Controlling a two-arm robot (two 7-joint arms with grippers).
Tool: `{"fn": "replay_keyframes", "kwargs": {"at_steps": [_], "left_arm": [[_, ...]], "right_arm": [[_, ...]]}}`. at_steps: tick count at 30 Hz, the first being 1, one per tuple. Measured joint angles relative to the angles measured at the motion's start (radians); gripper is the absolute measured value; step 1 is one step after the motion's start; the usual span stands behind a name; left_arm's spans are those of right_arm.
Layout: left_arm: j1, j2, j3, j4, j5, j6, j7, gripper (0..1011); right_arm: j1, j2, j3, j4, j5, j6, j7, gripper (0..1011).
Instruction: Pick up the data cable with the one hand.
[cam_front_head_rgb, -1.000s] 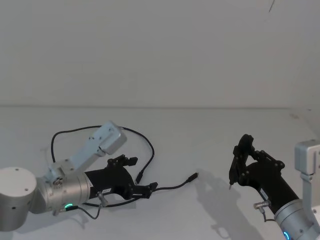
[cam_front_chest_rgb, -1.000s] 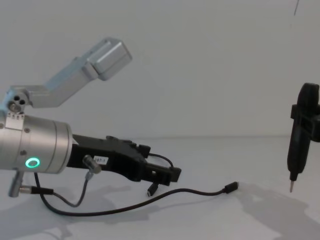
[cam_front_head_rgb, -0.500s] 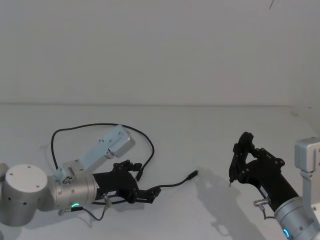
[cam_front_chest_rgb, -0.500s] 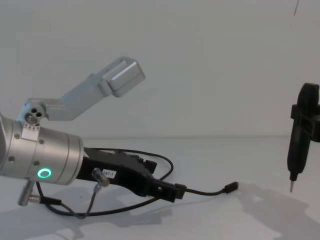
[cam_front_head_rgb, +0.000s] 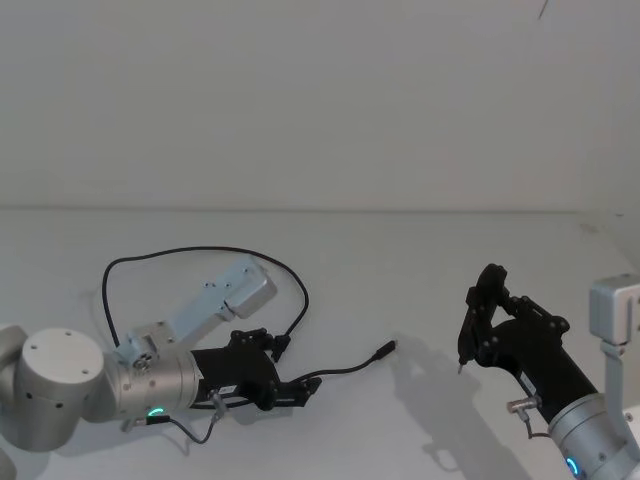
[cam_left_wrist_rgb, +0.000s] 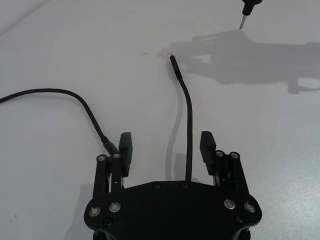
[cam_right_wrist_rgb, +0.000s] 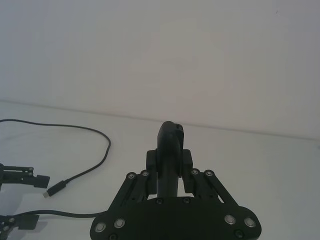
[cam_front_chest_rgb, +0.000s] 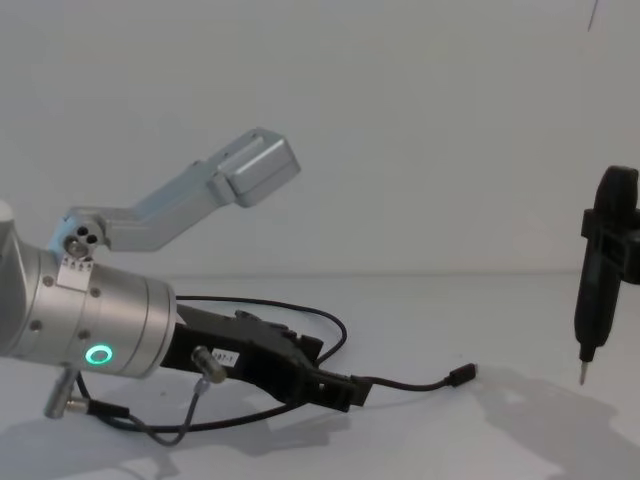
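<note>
Left tool (cam_left_wrist_rgb: 166, 145) low over worktop (cam_front_head_rgb: 400, 270), spread wide, straddling data cable (cam_left_wrist_rgb: 189, 115), gripping nothing; right tool (cam_front_head_rgb: 482, 318) parked aside.

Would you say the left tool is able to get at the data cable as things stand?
Probably yes. The left tool sits open and low, the data cable runs between its fingers, and nothing lies in the way. The right tool is parked well off to the right.
</note>
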Motion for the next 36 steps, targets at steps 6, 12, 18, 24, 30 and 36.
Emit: {"fn": "replay_keyframes", "kwargs": {"at_steps": [6, 12, 18, 24, 30, 36], "left_arm": [[-0.002, -0.002, 0.002, 0.004, 0.002, 0.001, -0.001, 669], [-0.004, -0.004, 0.004, 0.008, 0.003, 0.001, -0.001, 486], [-0.005, -0.004, 0.005, 0.01, 0.004, 0.002, -0.002, 286], [-0.005, -0.005, 0.005, 0.01, 0.005, 0.002, -0.002, 77], [-0.004, -0.004, 0.005, 0.007, 0.009, -0.018, -0.009, 35], [-0.001, 0.007, -0.002, -0.013, 0.013, -0.07, -0.027, 35]], "right_arm": [[0.0, 0.0, 0.0, 0.0, 0.0, 0.0, 0.0, 279], [0.0, 0.0, 0.0, 0.0, 0.0, 0.0, 0.0, 279], [0.0, 0.0, 0.0, 0.0, 0.0, 0.0, 0.0, 279], [0.0, 0.0, 0.0, 0.0, 0.0, 0.0, 0.0, 279], [0.003, -0.002, 0.005, -0.011, 0.004, -0.001, 0.009, 279], [0.016, -0.002, 0.013, -0.035, 0.027, 0.004, 0.036, 279]]}}
